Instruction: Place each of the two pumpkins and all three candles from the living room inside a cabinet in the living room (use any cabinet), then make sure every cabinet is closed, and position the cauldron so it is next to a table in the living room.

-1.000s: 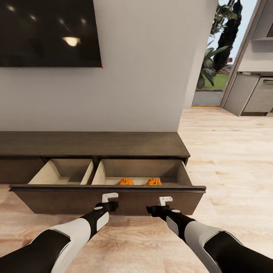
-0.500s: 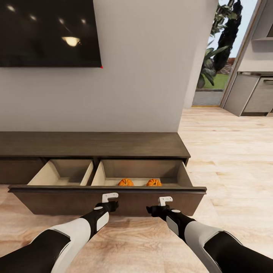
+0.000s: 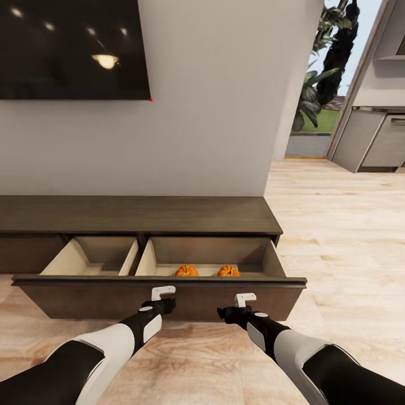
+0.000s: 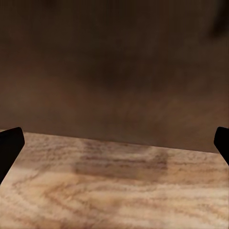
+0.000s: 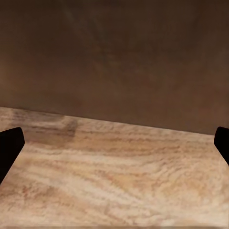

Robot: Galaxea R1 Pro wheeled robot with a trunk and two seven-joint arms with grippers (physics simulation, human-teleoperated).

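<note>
Two pumpkins: left pumpkin point(image 3: 186, 270) and right pumpkin point(image 3: 228, 270), side by side in the right compartment of the open drawer point(image 3: 163, 279) of the cabinet point(image 3: 135, 214), near its front wall. Left compartment bare as far as visible; no candles inside.

Left gripper point(image 3: 163, 298) and right gripper point(image 3: 243, 302) low and close against the drawer front, above the wood floor point(image 3: 337, 225). In both wrist views, fingers spread wide at the frame edges, nothing between them, dark drawer face just ahead.

Risks, as a judgement:
- Closing now, with the candles not yet inside, meaning a reopening later.
- Uneven push from the two arms, skewing or jamming the wide drawer.
- Hard shove, rolling the pumpkins to the far wall.
- Fingertips sliding under the lower edge rather than pressing the face.
</note>
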